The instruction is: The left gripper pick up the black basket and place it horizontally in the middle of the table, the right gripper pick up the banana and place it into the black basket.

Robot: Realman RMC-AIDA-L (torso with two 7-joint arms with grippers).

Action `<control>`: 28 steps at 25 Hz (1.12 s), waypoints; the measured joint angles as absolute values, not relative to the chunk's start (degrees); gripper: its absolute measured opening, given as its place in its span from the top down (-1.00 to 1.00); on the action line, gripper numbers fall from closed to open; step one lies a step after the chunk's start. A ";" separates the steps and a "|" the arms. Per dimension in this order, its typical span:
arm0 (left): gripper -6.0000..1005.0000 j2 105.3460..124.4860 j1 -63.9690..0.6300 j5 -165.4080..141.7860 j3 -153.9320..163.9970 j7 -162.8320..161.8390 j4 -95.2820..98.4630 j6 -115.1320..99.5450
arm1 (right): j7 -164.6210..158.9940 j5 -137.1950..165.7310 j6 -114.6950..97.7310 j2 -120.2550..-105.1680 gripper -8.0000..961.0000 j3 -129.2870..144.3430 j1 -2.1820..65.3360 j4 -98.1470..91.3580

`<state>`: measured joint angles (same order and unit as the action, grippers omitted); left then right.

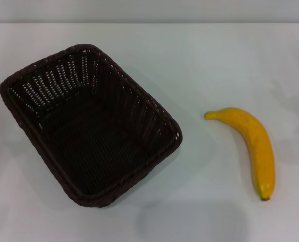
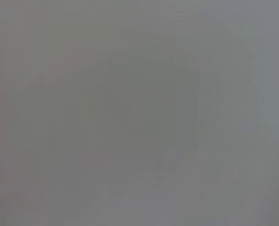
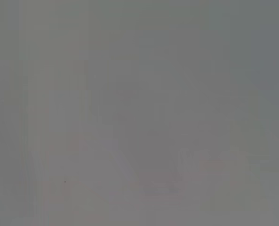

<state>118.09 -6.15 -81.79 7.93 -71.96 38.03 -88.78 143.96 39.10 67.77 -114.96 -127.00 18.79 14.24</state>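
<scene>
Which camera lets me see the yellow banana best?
The head view. There the whole banana lies on the white table, apart from the black basket and on the robot's right of it. The left wrist and right wrist views show only plain grey, with no banana at all.

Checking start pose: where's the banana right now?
In the head view the banana lies on the table, on the robot's right, clear of the black basket at its left. Neither gripper is visible.
</scene>
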 joint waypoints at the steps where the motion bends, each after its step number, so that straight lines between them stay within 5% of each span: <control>1: -0.68 117.95 -6.15 -82.27 7.98 -73.61 39.42 -88.78 | 144.02 39.10 67.75 -114.96 -0.75 -127.00 18.79 14.24; 7: -0.68 115.54 -6.99 -87.65 8.04 -87.14 49.27 -88.24 | 144.12 39.10 67.65 -114.96 -0.75 -127.00 18.99 14.24; 20: -0.68 103.75 -17.35 -115.78 17.15 -111.94 60.65 -88.45 | 144.23 39.11 67.51 -114.96 -0.75 -127.01 19.16 14.23; 28: -0.67 99.99 -24.47 -118.70 26.80 -114.52 60.10 -88.53 | 144.23 38.50 67.51 -115.01 -0.75 -127.09 19.25 14.57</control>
<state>99.99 -24.47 -118.70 26.80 -114.52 60.10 -88.53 144.23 38.50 67.51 -115.01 -127.09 19.25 14.57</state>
